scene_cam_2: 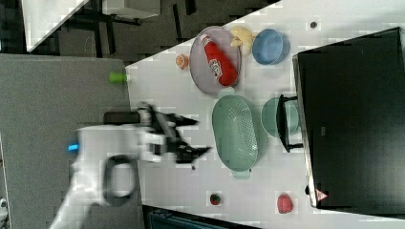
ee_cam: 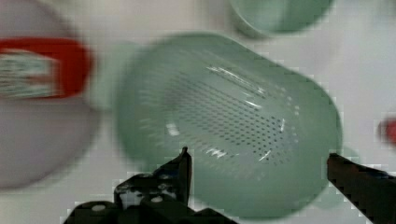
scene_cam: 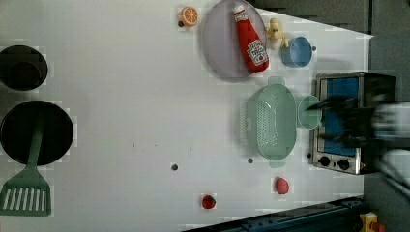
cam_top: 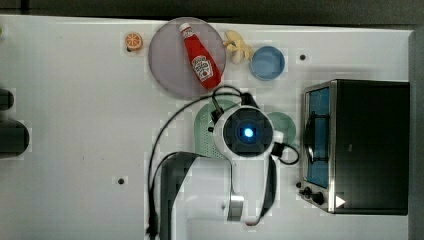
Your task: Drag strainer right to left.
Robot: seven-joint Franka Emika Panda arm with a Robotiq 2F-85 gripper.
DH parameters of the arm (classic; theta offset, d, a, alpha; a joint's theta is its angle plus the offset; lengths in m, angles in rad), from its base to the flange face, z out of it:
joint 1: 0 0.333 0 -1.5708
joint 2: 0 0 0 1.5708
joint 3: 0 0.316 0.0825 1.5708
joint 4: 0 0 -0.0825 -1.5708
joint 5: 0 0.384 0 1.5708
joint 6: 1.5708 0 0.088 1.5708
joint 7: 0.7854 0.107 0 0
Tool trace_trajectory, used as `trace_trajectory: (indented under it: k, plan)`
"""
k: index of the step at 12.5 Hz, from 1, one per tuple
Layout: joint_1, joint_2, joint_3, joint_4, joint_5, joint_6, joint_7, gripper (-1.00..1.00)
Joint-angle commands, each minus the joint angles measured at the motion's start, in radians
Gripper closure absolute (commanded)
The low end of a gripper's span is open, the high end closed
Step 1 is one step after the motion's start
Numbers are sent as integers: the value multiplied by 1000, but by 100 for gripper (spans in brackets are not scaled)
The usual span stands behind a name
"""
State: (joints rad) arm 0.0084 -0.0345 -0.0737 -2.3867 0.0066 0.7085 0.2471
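The strainer (scene_cam: 270,121), a pale mint-green oval plastic colander dotted with small holes and with a tab handle at each end, sits on the white table (scene_cam: 121,96) just beside the silver toaster oven (scene_cam: 345,121), on the left view's left of that oven, with only a small round plain green bowl (scene_cam: 309,112) between the two. A pale round plate (scene_cam: 231,38) carrying a red ketchup bottle (scene_cam: 251,36) lies near the oven's far corner and close to the strainer's upper tab, and a round blue bowl (scene_cam: 296,51) stands just above the oven in the left view. The black two-fingered gripper (ee_cam: 257,163) hangs above the strainer with its jaws spread about as wide as they go and nothing between them; in the wrist view one fingertip (ee_cam: 184,161) shows over the perforated basin and the other past its rim, neither visibly touching. Judging from this, the drag has not begun: the strainer is close to the oven, and the wide bare stretch of table away from the oven is unused. What seems left is lowering, catching the rim or inner wall, and sliding the strainer away from the oven.
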Motion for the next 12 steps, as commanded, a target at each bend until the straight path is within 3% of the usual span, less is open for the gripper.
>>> trace_trajectory:
  k: [1,6,9,12]
  plan:
    - [-15,43,42,-82,-15,189,241,-100]
    - [9,301,79,-89,-14,457,559,-100]
    - [32,399,91,-88,-14,603,569,-100]
    - [54,445,92,-77,-14,607,568,-100]
